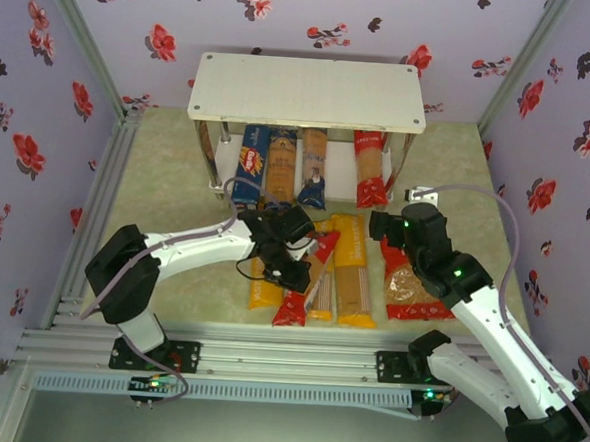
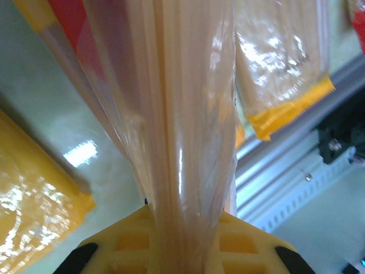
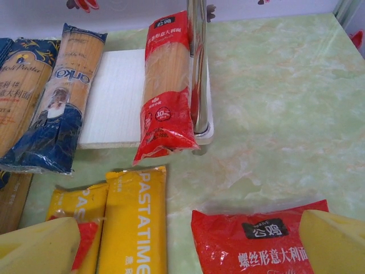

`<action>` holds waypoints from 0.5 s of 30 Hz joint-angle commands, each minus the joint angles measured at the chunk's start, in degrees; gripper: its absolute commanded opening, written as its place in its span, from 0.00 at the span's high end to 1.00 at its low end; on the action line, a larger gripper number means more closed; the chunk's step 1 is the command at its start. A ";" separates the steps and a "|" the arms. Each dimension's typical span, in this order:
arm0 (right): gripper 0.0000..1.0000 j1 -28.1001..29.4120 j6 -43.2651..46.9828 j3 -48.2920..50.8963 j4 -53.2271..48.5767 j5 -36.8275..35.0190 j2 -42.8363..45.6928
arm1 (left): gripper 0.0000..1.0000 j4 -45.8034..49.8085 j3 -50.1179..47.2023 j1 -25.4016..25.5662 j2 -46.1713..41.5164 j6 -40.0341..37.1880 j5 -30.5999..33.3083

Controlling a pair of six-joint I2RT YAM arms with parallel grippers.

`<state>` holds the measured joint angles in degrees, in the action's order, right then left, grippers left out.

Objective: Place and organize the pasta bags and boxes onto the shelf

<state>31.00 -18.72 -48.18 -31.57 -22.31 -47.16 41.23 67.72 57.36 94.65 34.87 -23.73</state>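
Observation:
My left gripper (image 1: 291, 246) is shut on a long red bag (image 1: 308, 278) with a clear middle, held over the yellow bags (image 1: 355, 270). In the left wrist view the bag (image 2: 182, 114) runs up from between my yellow fingers (image 2: 114, 248). My right gripper (image 1: 390, 227) is open above the top edge of the wide red bag (image 1: 411, 283); its yellow fingers (image 3: 40, 248) stand either side of that bag (image 3: 262, 237) and a yellow bag (image 3: 137, 222). On the shelf's (image 1: 308, 92) lower board (image 3: 117, 97) lie a blue box (image 1: 250, 163), a brownish box (image 1: 281, 162), a blue-ended packet (image 3: 60, 97) and a long red bag (image 3: 165, 91).
A shiny metal shelf leg (image 3: 198, 63) stands against the shelved red bag. Another yellow bag (image 1: 264, 284) lies left of the held bag. Flowered walls close in three sides, and an aluminium rail (image 1: 266, 365) runs along the near edge. Bare green tabletop (image 3: 285, 114) lies right of the shelf.

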 commanded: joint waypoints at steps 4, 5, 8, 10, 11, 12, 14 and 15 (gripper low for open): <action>0.01 -0.33 -1.59 -2.04 0.39 -1.31 0.67 | 1.00 -5.66 0.91 0.45 -6.49 -0.13 -10.62; 0.01 -0.35 -1.18 -2.37 0.26 -1.16 0.62 | 1.00 -7.21 0.92 0.47 -6.83 0.52 -11.67; 0.01 -0.31 -0.07 -4.65 -2.40 -1.83 -1.02 | 1.00 -11.23 1.90 0.28 -7.22 2.06 -13.52; 0.01 -0.38 0.32 -6.70 -5.08 -3.08 -2.50 | 1.00 -13.46 3.02 -0.09 -7.21 2.76 -13.72; 0.01 -0.33 0.40 -7.69 -6.24 -3.59 -3.16 | 1.00 -15.11 3.29 -0.67 -7.25 3.55 -13.50; 0.01 -0.33 0.44 -8.50 -7.07 -3.91 -3.62 | 1.00 -17.31 3.17 -1.50 -7.29 4.47 -13.01; 0.01 -0.42 0.32 -9.76 -8.02 -3.85 -4.25 | 1.00 -21.67 2.45 -3.48 -7.24 6.51 -11.31; 0.01 -0.51 0.12 -10.50 -8.51 -3.64 -4.57 | 1.00 -23.79 2.03 -4.54 -6.99 7.30 -10.29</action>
<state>30.98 -19.05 -56.05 -36.56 -24.08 -51.20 30.09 67.83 55.64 90.21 39.59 -33.30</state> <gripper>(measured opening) 0.993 0.121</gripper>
